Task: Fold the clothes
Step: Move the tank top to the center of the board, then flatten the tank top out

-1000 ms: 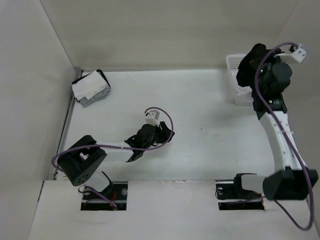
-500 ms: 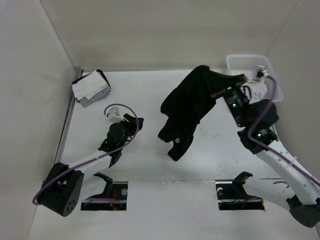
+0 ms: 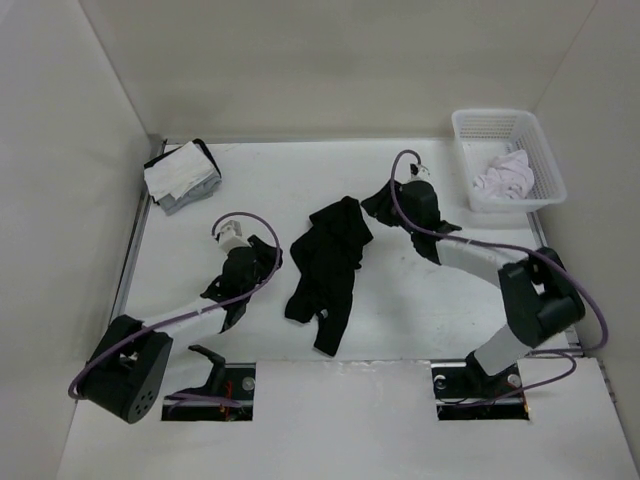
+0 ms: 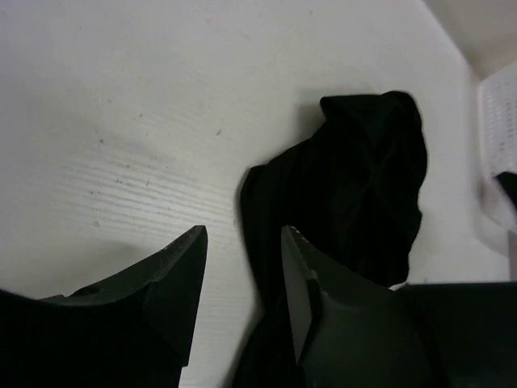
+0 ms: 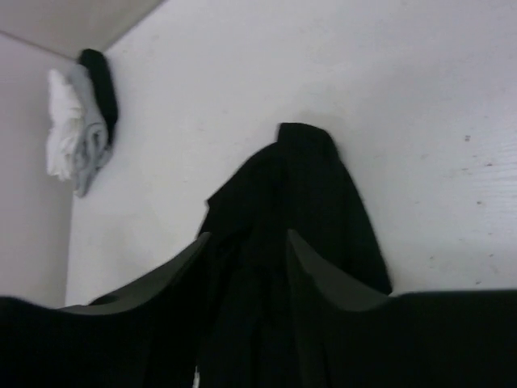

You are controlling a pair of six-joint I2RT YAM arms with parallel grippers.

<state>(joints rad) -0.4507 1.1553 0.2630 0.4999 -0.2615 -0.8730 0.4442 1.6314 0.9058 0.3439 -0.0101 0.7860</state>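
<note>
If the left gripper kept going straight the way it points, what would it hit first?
Probably the black shirt: its near edge lies just ahead of the left gripper, though depth is hard to judge.

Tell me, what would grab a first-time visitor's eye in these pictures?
The black garment lying crumpled in the middle of the white table stands out most. The left arm's fingers and the right arm's fingers stand open, flanking it. A white basket holding a pale garment sits in the far right corner.
</note>
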